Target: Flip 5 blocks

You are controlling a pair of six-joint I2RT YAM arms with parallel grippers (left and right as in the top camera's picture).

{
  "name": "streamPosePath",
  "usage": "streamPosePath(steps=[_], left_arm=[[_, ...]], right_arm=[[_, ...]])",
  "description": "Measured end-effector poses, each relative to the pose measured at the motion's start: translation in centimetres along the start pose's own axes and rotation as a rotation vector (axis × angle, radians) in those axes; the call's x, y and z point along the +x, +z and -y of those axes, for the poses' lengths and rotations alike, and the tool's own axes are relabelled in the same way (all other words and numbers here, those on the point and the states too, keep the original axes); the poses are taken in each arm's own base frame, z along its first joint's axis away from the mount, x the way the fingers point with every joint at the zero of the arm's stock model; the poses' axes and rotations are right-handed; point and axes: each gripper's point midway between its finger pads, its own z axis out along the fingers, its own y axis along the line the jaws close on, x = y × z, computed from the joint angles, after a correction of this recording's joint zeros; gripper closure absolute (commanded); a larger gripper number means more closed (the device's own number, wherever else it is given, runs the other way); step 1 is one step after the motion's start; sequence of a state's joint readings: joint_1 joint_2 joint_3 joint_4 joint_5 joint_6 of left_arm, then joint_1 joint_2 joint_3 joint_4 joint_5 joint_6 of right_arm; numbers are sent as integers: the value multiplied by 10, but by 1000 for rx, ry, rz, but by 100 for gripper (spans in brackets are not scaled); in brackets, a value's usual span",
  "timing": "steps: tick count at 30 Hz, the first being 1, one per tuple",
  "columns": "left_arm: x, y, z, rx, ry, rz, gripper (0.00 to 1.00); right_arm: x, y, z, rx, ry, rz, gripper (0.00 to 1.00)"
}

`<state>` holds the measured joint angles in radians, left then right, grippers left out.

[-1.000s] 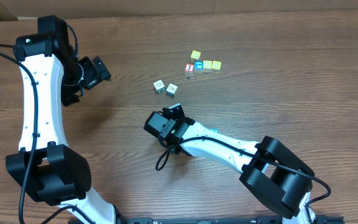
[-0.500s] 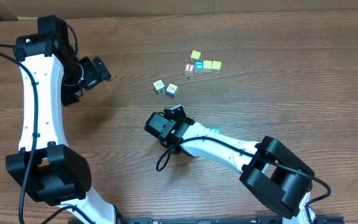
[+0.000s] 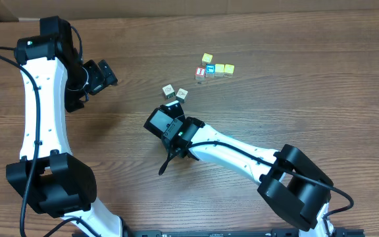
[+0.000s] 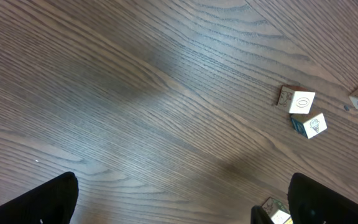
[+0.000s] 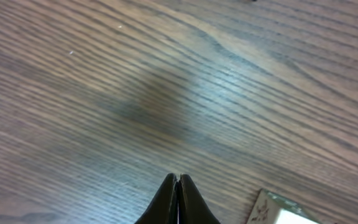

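Surface: brown wood-grain surface (image 3: 308, 46), carrying every cube.

Left end effector: black two-finger left end effector (image 3: 108, 74), released. Its fingers are spread wide with nothing between them, over bare wood.

Right end effector: black two-finger right end effector (image 5: 178, 186), clenched. Its tips are pressed together on nothing, low over the wood.

Side cluster: lies beyond the whitish pair as seen from the right end effector, and well apart from the left end effector. It holds three plain yellow wooden cubes (image 3: 219, 68), a white wooden cube with a red letter (image 3: 201, 72) and a blue-faced wooden cube (image 3: 210, 70). The cubes sit close together, and the lettering is too small to read.

Whitish pair: near the right end effector, between it and the cluster.
- Whitish wooden cube with a ring drawing (image 4: 301, 101): the ring is on its top face and a brown side faces the left end effector.
- Whitish wooden cube with a blue side (image 4: 309, 124): just beside the first, with a faint drawing on top that cannot be made out.

Nearest cube: pale wooden cube (image 5: 278, 211), just beside the right end effector's closed tips and apart from them. The frame edge cuts it off and its face markings are unclear.
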<state>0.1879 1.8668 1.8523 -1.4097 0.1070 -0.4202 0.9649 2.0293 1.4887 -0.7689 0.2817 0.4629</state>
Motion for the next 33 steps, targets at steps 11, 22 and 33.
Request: streamPosePath(steps=[11, 22, 33], left_arm=[[0, 0, 0, 0, 0, 0, 0], [0, 0, 0, 0, 0, 0, 0], [0, 0, 0, 0, 0, 0, 0]], right_arm=[[6, 6, 44, 106, -1, -69, 96], [16, 7, 38, 50, -1, -126, 96], [33, 13, 39, 45, -12, -177, 96]])
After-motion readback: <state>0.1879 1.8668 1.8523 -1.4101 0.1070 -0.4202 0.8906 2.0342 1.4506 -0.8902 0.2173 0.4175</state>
